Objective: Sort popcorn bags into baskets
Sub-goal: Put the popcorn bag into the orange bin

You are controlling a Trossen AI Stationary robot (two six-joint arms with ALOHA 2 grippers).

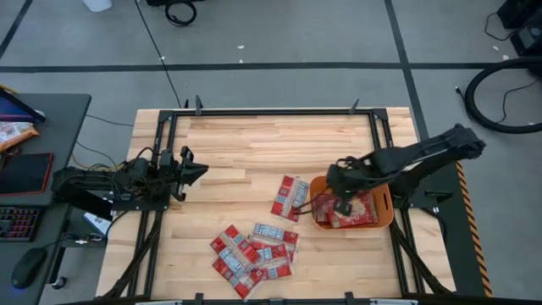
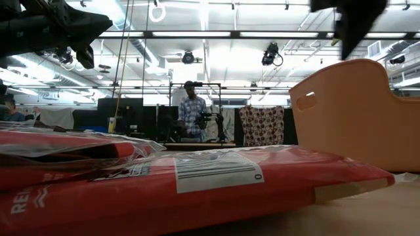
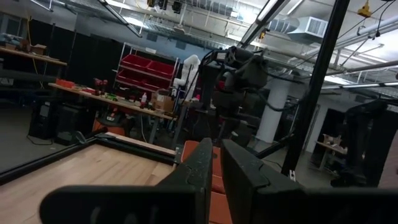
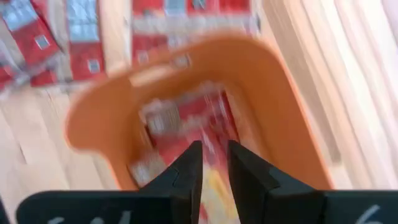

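A: Popcorn bags lie mostly in a loose heap near the front edge of the bench, overlapping one another. Why are they spread like that?

B: I'd judge it is simply the unsorted pile, waiting to be picked. One more bag lies apart, just beside the orange basket, and some red packets already sit inside it.

A: And the right gripper?

B: It hangs over the basket's open top, pointing down into it. In the right wrist view its jaws stand narrow with only a slim gap, and I see nothing between them. My guess is that the position suits dropping a bag in or leaving after one.

A: The left gripper?

B: It waits at the left side of the bench, well apart from the bags. Its jaws are near together too, empty.

A: How far along?

B: Most bags are outside the basket, so plenty remains.
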